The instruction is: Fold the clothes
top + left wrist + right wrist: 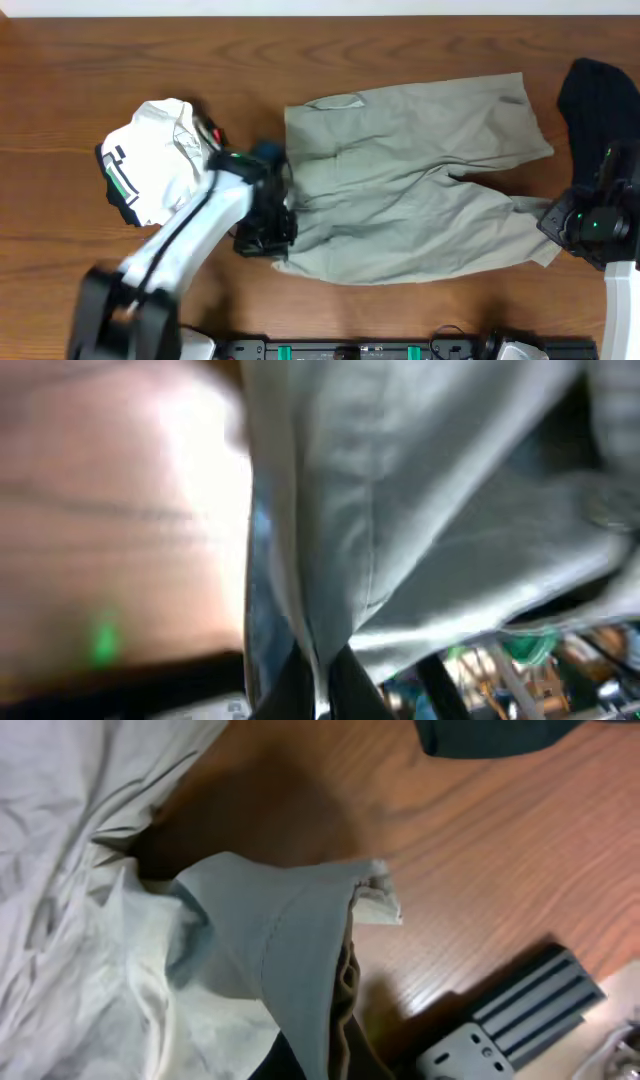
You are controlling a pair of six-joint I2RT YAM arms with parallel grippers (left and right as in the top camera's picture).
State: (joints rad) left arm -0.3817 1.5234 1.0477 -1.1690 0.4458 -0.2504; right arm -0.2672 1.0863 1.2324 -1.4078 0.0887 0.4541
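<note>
table (pixel 60 260): three garments on it. shorts (pixel 420 190) lie spread open mid-table, waistband left, legs right, no fold in them yet, so the main job is all ahead of you. white striped top (pixel 150 165) sits bunched just left of the shorts, looks roughly folded, can't confirm. black garment (pixel 600 95) heaped far right, unfolded as far as I can see. left gripper (pixel 265 238) clamped tight on the waistband's near corner, right gripper (pixel 565 225) pinched tight on the near leg hem. you hold both near corners, so I'd judge you're set for the first fold
</note>
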